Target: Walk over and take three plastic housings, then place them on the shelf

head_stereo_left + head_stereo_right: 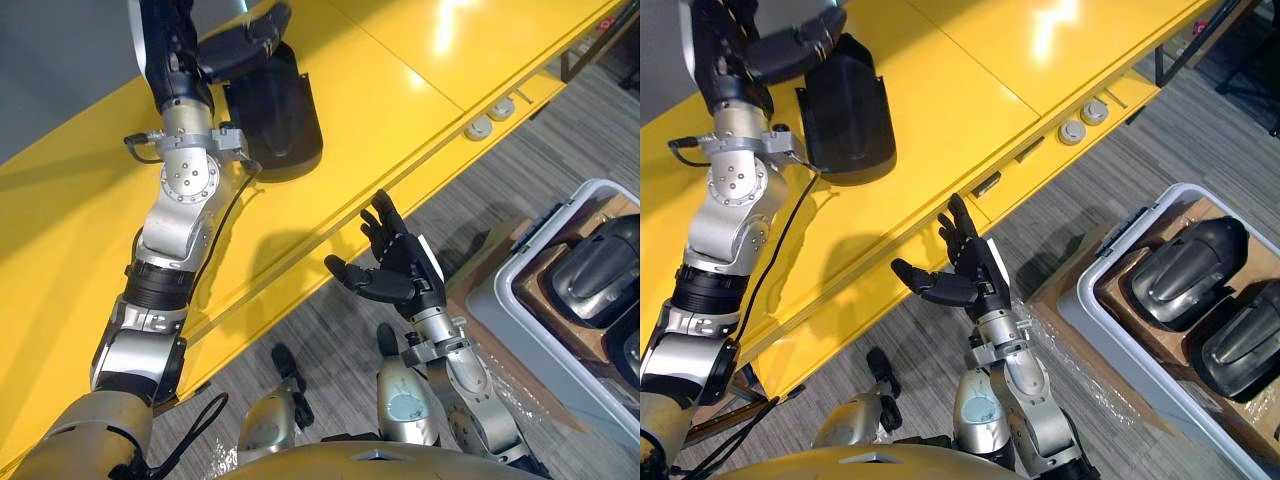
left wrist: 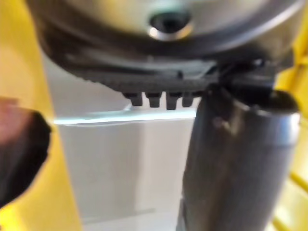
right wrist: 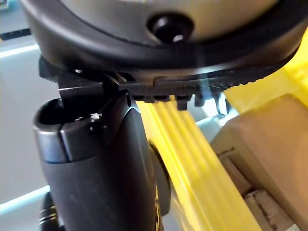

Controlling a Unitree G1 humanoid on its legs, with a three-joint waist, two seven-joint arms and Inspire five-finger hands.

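Sitting upper left, the plastic housing (image 1: 275,110) looks light, stiff, slick, best taken by its rim; left robot hand (image 1: 245,38) unclear, right robot hand (image 1: 398,265) spread.

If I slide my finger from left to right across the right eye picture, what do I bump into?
Left hand → black housing on the yellow shelf → right hand, open → grey bin with dark housings inside.
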